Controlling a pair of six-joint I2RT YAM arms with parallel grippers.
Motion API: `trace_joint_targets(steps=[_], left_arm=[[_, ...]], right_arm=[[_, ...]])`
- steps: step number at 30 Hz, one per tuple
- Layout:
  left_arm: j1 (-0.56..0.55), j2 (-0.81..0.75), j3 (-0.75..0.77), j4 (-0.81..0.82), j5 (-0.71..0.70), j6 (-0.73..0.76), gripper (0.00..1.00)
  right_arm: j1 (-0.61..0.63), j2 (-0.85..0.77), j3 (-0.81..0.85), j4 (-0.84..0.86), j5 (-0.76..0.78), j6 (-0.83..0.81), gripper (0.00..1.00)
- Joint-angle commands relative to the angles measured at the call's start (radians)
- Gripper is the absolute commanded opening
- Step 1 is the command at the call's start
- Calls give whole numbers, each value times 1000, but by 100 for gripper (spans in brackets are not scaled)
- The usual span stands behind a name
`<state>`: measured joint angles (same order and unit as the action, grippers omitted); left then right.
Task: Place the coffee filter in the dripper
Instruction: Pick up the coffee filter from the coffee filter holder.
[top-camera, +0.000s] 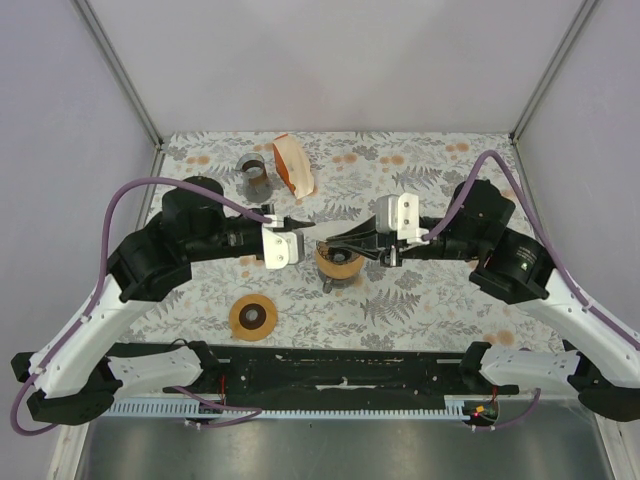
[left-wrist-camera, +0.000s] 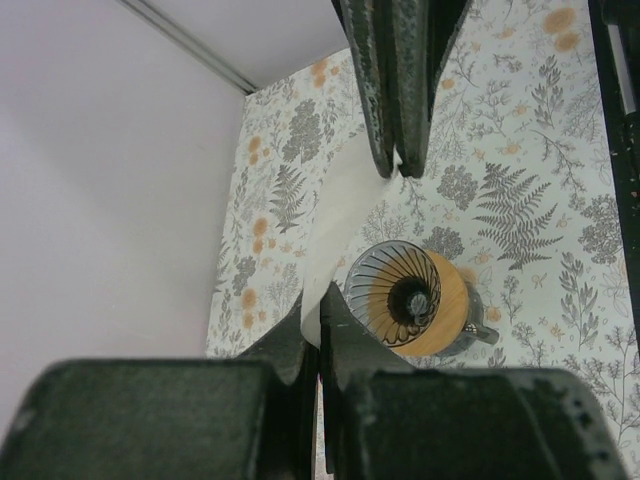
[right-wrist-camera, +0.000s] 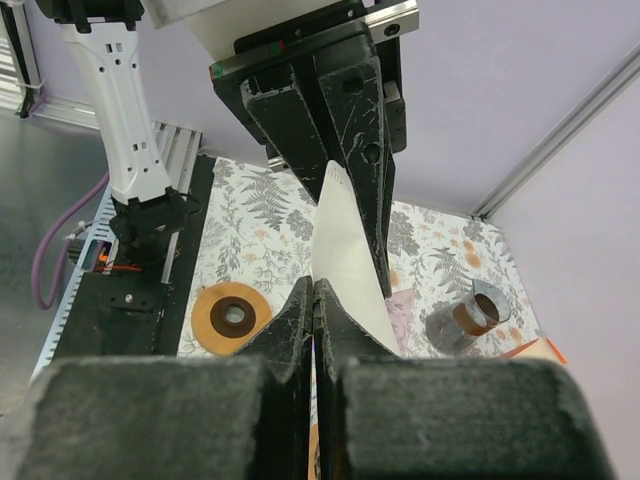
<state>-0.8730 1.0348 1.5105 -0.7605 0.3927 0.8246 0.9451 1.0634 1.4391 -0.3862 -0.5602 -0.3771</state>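
The left claw and right claw each pinch an edge of the filter above the dripper. It looks light, floppy and easy to tear, so edges hold best.

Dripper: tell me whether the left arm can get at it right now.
Probably yes: the dripper stands close beyond the left gripper, its mouth uncovered. But that gripper is shut on the coffee filter, which the right gripper also pinches.

The left hand and right hand have scuffed black fingers and white brackets. Behind them, the left arm and right arm pair black joints with white links, each trailing a purple cable.
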Motion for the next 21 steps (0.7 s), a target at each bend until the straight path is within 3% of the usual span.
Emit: trace_joint_targets(steps=[1,12,17,21], left_arm=[[-9,1,-9,81,-5,-136,2],[-9,-5,-30,92,-26,-147,2],[-11,-21,-53,70,-3,-113,2],[-12,-30,-59,47,11,-85,2]], right_arm=[[47,-25,-40,95,111,-25,0],[152,17,-37,124,256,-73,0],[147,47,4,188,618,-6,0],[144,66,37,190,710,26,0]])
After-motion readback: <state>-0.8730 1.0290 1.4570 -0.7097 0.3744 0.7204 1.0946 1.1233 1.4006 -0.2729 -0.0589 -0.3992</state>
